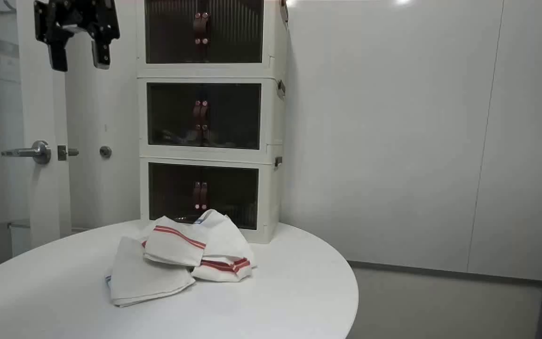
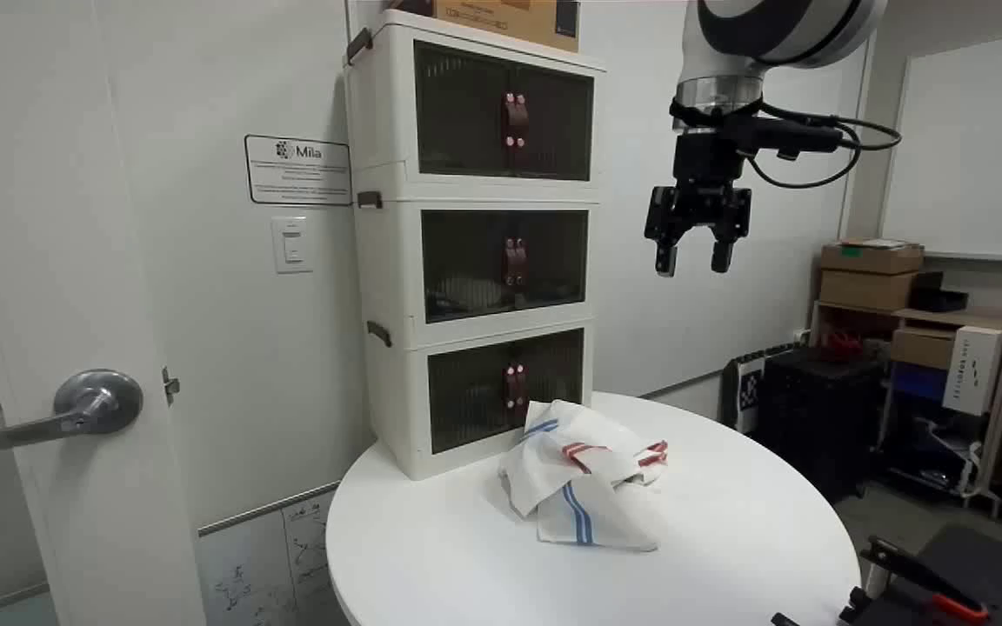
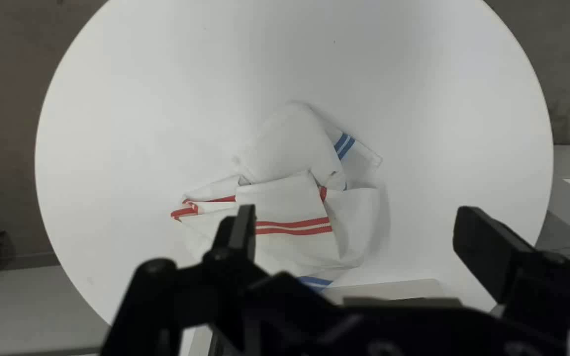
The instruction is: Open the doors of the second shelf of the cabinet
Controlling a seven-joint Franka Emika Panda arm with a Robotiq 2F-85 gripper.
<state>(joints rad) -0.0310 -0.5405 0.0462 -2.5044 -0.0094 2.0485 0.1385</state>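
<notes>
Across the table face the middle doors of the upright cabinet, the empty claw gaping wide.

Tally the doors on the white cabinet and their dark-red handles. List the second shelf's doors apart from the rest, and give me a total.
Second-shelf doors: 2
Upper doors: 2
Lower doors: 2
Dark-red handles: 6, one per door
Total: 12
</notes>
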